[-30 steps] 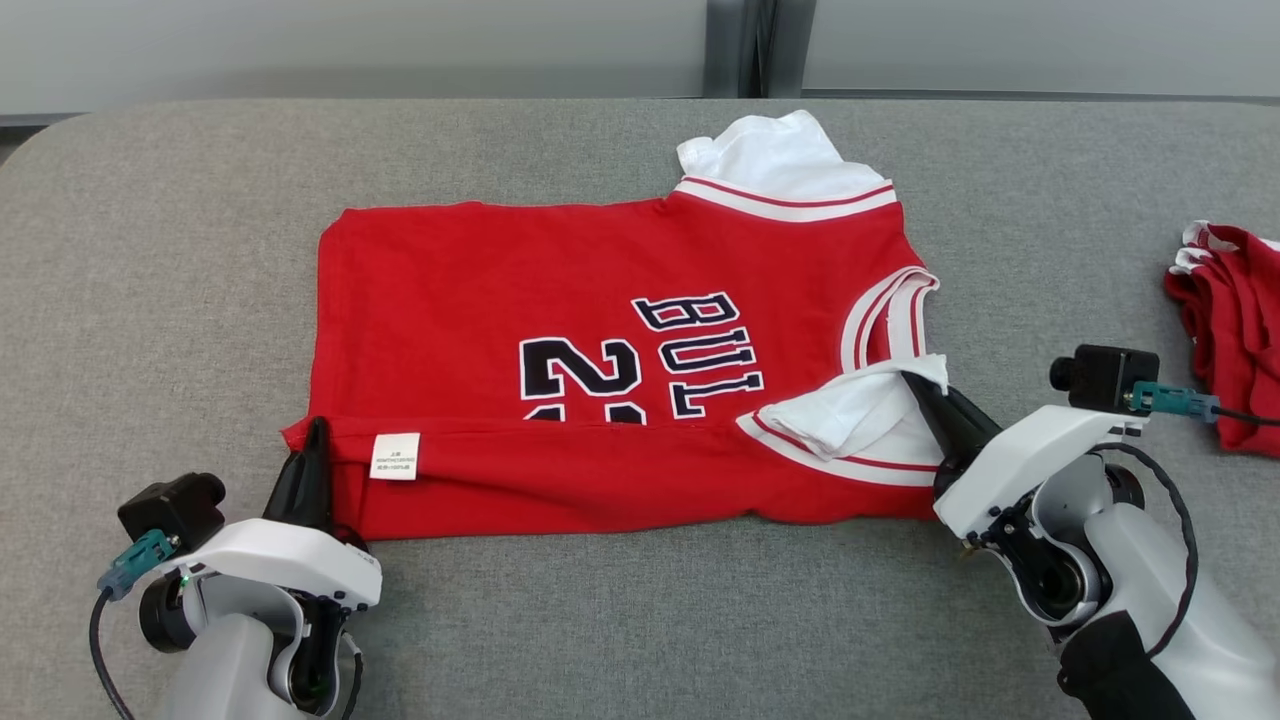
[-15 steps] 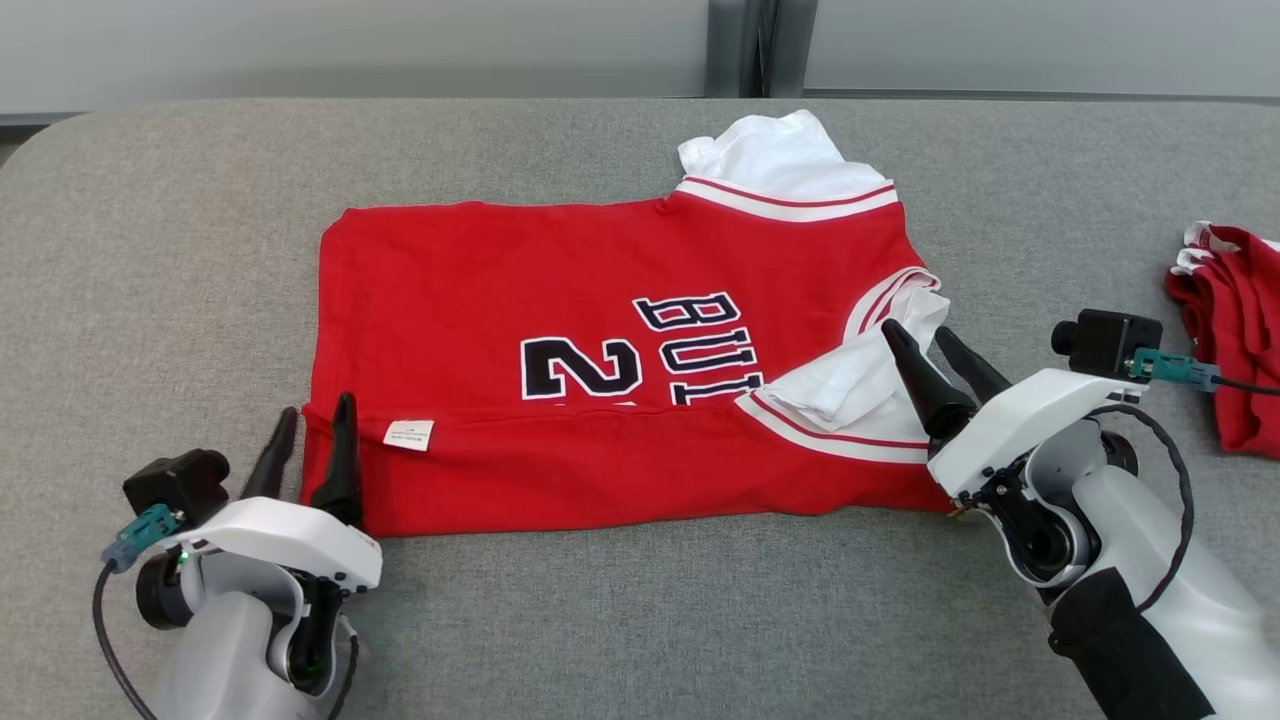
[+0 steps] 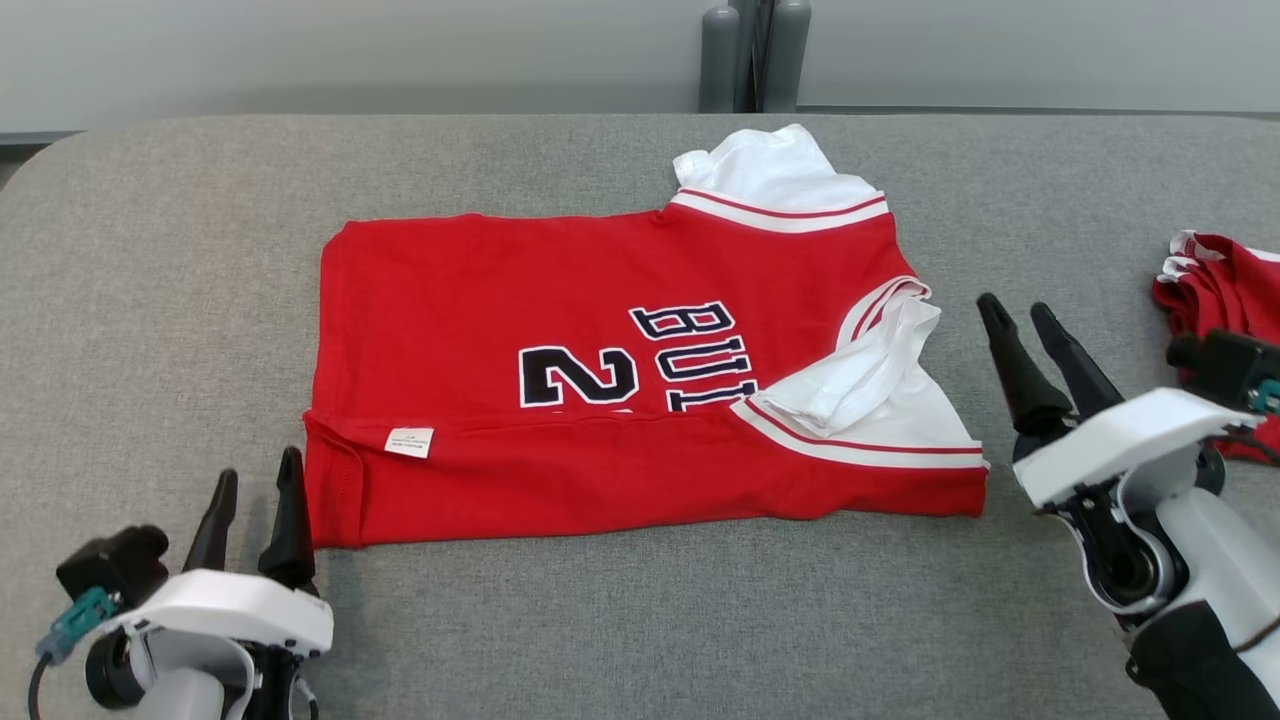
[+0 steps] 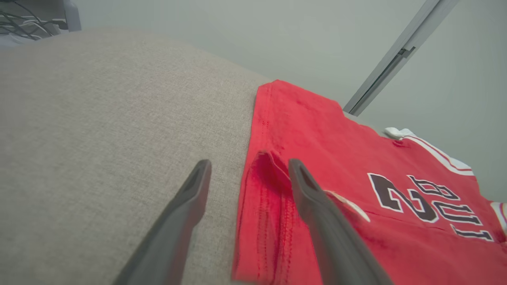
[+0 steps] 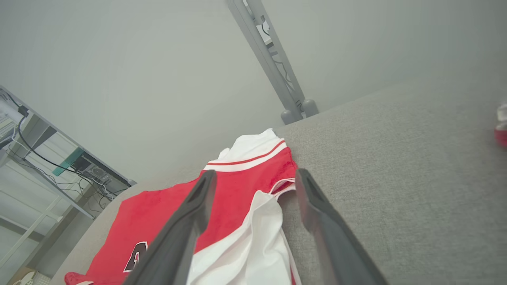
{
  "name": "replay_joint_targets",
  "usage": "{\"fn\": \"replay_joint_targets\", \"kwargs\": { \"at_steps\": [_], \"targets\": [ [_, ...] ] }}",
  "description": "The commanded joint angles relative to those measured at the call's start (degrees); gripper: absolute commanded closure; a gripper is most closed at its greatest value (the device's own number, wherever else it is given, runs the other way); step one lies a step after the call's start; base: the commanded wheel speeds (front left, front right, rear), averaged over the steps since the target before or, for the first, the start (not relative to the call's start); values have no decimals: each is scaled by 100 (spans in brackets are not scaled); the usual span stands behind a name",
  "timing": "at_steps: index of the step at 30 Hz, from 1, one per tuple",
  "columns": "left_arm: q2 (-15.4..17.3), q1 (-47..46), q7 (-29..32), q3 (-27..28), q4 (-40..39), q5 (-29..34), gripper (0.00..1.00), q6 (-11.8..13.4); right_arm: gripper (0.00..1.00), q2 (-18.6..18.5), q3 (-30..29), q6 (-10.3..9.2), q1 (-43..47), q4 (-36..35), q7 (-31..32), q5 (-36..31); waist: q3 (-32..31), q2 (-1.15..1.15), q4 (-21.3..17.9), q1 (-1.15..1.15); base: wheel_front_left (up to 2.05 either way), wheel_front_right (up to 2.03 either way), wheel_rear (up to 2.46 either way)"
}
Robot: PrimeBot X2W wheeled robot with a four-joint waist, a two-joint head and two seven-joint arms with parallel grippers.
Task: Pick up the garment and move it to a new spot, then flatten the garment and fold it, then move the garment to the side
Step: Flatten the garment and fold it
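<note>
- A pale grey wall [image 3: 300, 50] is running behind a wide grey fabric surface [image 3: 150, 300], and a grey post [image 3: 745, 55] is standing at the far edge.
- The right wrist view is taking in a metal rack [image 5: 43, 158] with cables off to its left. The left wrist view is catching a tangle of cables [image 4: 23, 23] in its top corner.
- The red jersey [image 3: 480, 290] is lying flat in the middle of the surface, with its near edge folded over the lower part of the dark number and letters [image 3: 640, 360].
- A bundle of red cloth [image 3: 1215, 275] is sitting at the right edge of the head view, well apart from the jersey.
- The right gripper [image 3: 1014, 306] is hanging just right of the jersey with its fingers apart and nothing between them. In its own view it is looking along the white sleeve [image 5: 253, 237].
- The left gripper [image 3: 258, 470] is sitting at the jersey's near left corner, fingers spread and gripping nothing.
- In the left wrist view one of the fingers [image 4: 317, 206] is lying over the folded hem and the other over bare surface. I cannot tell whether either is touching.
- A second white sleeve [image 3: 770, 165] is poking out at the far edge.
- A small white label [image 3: 410, 442] is showing on the folded strip.
</note>
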Motion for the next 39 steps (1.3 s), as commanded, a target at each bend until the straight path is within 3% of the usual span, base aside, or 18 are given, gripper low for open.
{"fn": "replay_joint_targets", "kwargs": {
  "at_steps": [1,12,25,27,28,32,34,35,39],
  "targets": [
    [-3,76,24,38,-64,-53,0,20,0,-55,-43,0,144,-69,-68,-3,-15,0,-4,0,0,0,0],
    [-319,826,691,-10,-588,-531,0,215,0,82,-495,0,1295,-683,-160,-47,-105,0,-65,0,0,0,0],
    [-452,671,995,149,-700,-1043,0,398,0,570,-836,0,1801,-602,142,-390,-71,0,-167,0,0,0,0],
    [-463,610,987,145,-646,-1070,43,403,0,661,-853,0,1758,-515,203,-457,-61,0,-177,0,0,0,0],
    [-467,581,972,140,-607,-1084,54,395,0,714,-855,0,1724,-470,222,-475,-59,0,-177,0,0,0,0],
    [-491,481,906,132,-461,-1155,78,344,0,904,-844,0,1635,-266,352,-461,-60,0,-154,0,0,0,0],
    [-499,433,871,118,-385,-1195,96,327,0,963,-855,0,1599,-126,397,-415,-64,0,-133,0,0,0,0],
    [-501,416,854,118,-342,-1209,100,313,0,993,-862,0,1576,-24,430,-393,-65,0,-122,0,0,0,0],
    [-515,324,748,123,-159,-1303,100,252,0,1151,-895,0,1437,342,465,-196,-69,0,-83,0,0,0,0]
  ]
}}
